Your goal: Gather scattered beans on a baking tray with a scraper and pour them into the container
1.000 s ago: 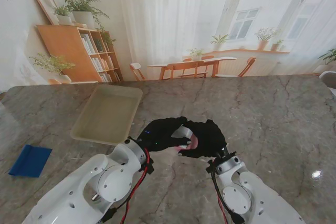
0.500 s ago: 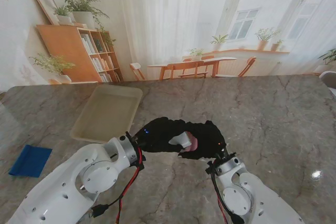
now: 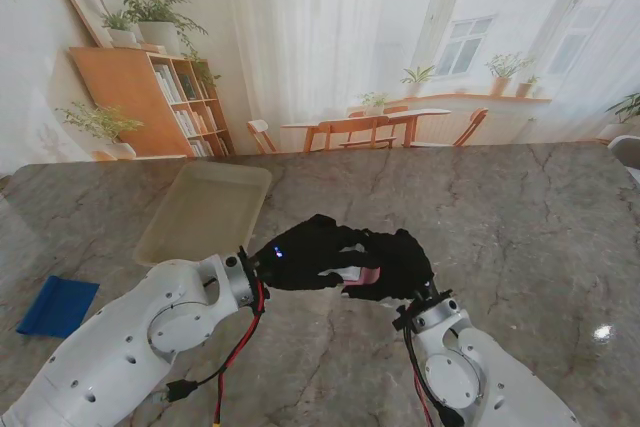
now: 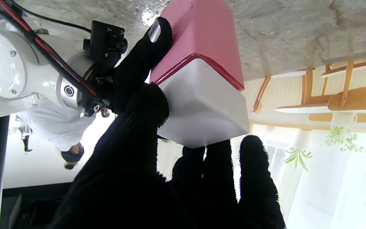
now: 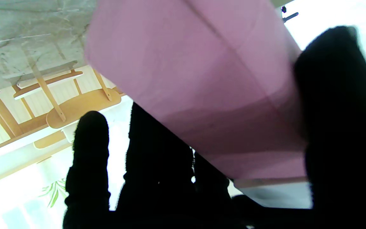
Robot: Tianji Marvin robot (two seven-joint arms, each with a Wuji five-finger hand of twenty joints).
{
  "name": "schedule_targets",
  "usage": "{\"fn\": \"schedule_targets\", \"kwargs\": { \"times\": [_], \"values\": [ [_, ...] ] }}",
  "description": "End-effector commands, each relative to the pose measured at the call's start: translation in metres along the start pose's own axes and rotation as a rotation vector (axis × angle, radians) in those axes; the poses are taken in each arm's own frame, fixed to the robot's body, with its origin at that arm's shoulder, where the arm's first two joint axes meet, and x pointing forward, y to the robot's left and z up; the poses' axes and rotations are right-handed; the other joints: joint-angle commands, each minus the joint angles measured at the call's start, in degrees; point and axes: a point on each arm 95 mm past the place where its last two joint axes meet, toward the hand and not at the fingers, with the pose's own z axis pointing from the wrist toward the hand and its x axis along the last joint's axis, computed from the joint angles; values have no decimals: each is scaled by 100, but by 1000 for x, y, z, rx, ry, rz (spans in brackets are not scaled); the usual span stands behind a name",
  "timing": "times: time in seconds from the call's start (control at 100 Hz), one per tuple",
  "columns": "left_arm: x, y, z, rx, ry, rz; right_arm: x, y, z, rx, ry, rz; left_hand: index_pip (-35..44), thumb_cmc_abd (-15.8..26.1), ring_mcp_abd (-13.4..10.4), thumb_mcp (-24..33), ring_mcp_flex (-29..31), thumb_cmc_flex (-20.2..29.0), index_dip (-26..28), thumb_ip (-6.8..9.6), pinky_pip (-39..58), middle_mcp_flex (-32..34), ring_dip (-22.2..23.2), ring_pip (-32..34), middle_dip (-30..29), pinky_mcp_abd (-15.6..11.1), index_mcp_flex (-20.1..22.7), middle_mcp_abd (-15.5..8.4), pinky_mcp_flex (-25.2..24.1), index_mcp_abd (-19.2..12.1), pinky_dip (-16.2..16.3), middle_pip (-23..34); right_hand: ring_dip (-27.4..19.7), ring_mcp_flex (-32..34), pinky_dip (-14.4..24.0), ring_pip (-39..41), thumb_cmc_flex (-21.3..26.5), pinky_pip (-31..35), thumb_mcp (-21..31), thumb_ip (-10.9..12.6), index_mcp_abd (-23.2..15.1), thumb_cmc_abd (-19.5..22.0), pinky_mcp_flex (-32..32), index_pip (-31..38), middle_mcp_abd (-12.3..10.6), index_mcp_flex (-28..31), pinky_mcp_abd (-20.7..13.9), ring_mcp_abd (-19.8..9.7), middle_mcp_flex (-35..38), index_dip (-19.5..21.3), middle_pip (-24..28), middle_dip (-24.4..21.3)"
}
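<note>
Both black-gloved hands meet at the middle of the table around a pink container with a white lid (image 3: 358, 273). My left hand (image 3: 305, 252) is opening around it from the left, thumb and fingers around its white end (image 4: 202, 105). From the right, my right hand (image 3: 400, 262) grips its pink wall (image 5: 202, 79). Far left on the table sits the pale baking tray (image 3: 205, 215). The blue scraper (image 3: 57, 306) lies flat near the table's left edge, away from both hands. I cannot make out any beans.
The grey marble table top (image 3: 520, 217) stretches to the right of the hands. A printed backdrop of a room with a bookshelf (image 3: 150, 97) stands behind the table's far edge.
My left forearm has swung out to the left and turned, and the left hand has opened wider around the container. The right hand has stayed on the container.
</note>
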Motion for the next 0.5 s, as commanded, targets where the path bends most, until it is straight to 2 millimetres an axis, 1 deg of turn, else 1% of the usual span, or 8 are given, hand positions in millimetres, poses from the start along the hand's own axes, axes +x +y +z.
{"fn": "schedule_targets", "kwargs": {
  "times": [0.0,0.08,0.18,0.3,0.39,0.41,0.44,0.49],
  "values": [
    [2,2,0,4,2,-18,4,2,4,0,8,7,-458,323,-58,194,-402,-66,-256,-165,-215,-316,-147,-110,-154,130,-400,-522,-317,197,-251,65,86,200,95,331,1120,132,1839,235,-432,955,-14,184,-933,43,-44,-423,451,9,910,164],
    [2,2,-1,12,-8,-15,4,2,4,2,11,4,-850,453,125,-153,-851,-449,-433,-158,-434,-777,-219,-126,-263,186,-935,-300,-616,586,-421,5,84,200,94,330,1121,132,1842,234,-440,956,-14,191,-932,45,-44,-421,450,12,907,166],
    [2,1,-4,28,-23,-17,4,2,4,4,13,1,-1020,680,299,-657,-1271,-916,-545,-139,-660,-1189,-286,-123,-337,227,-1343,-39,-869,851,-576,-15,81,190,94,327,1130,132,1844,232,-434,949,-14,200,-926,48,-44,-414,445,13,908,172],
    [1,1,-6,52,-43,-28,4,2,4,5,14,-3,-1157,1028,472,-1179,-1623,-1492,-660,-122,-1108,-1584,-341,-162,-389,335,-1695,176,-942,1121,-783,-86,80,186,94,332,1138,132,1849,232,-427,950,-14,191,-919,33,-44,-408,445,5,909,176],
    [2,0,-8,84,-67,-70,4,3,4,5,16,-8,-1240,1394,646,-1553,-1862,-1837,-869,-84,-1547,-1783,-357,-178,-394,443,-1705,303,-978,1209,-841,-99,77,182,93,335,1145,132,1847,231,-424,947,-14,200,-914,38,-44,-402,442,9,911,179],
    [2,0,-8,92,-77,-84,4,3,4,6,17,-9,-1248,1495,688,-1575,-1884,-1913,-898,-86,-1584,-1806,-356,-178,-394,478,-1708,333,-990,1238,-835,-104,77,182,93,338,1149,132,1848,232,-416,947,-14,211,-912,48,-44,-398,442,14,912,179],
    [3,-1,-8,108,-94,-109,4,3,4,6,18,-12,-1231,1712,784,-1611,-1901,-2034,-1044,-93,-1609,-1771,-294,-128,-368,570,-1691,368,-1018,1294,-633,-76,76,179,93,339,1148,132,1846,231,-420,946,-11,196,-907,27,-34,-397,438,4,911,178],
    [5,0,-9,130,-137,-165,4,3,4,6,20,-15,-1130,2076,911,-1628,-1879,-2197,-970,-91,-1600,-1650,-224,-101,-314,714,-1704,387,-1044,1355,-396,-38,75,176,92,342,1156,131,1849,233,-414,945,-10,194,-899,29,-27,-393,438,3,916,181]
  ]
}}
